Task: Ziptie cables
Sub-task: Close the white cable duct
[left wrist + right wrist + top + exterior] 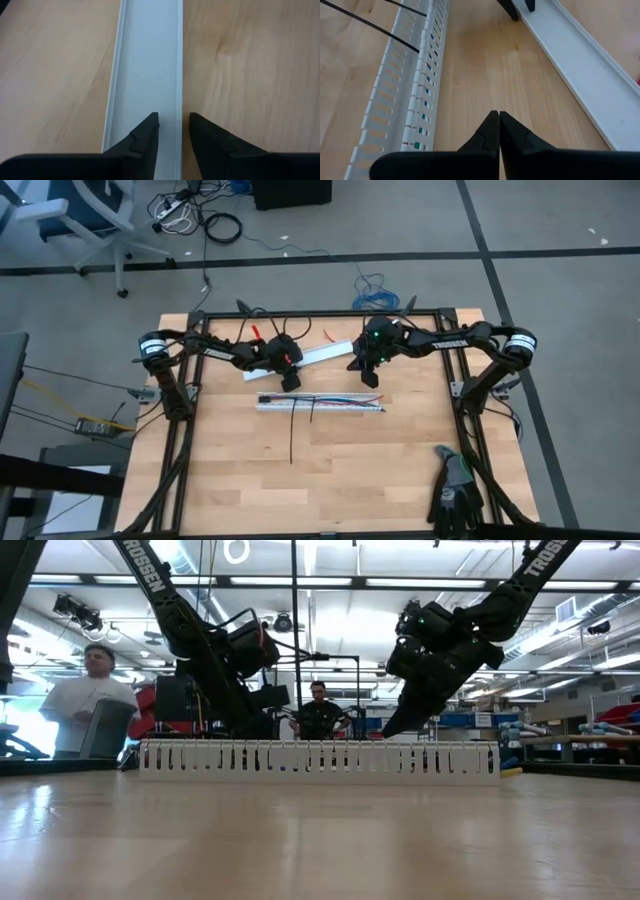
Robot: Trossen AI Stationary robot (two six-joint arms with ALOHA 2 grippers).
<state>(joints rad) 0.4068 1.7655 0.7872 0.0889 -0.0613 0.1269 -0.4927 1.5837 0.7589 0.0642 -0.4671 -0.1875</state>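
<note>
High view: cables [330,401] lie inside slotted white duct [320,404] mid-bench, plainly visible. L gripper [173,131] jaws narrowly apart over flat white cover [145,75], gripping nothing; R gripper [499,131] jaws closed, empty.

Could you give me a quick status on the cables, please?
Left end effector open over white cover. Right end effector shut, empty. Cables in slotted duct, zip-tied.

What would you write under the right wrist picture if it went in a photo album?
Right pincer shut above the wooden table, between the slotted white duct holding the cables and a plain white cover strip.
</note>
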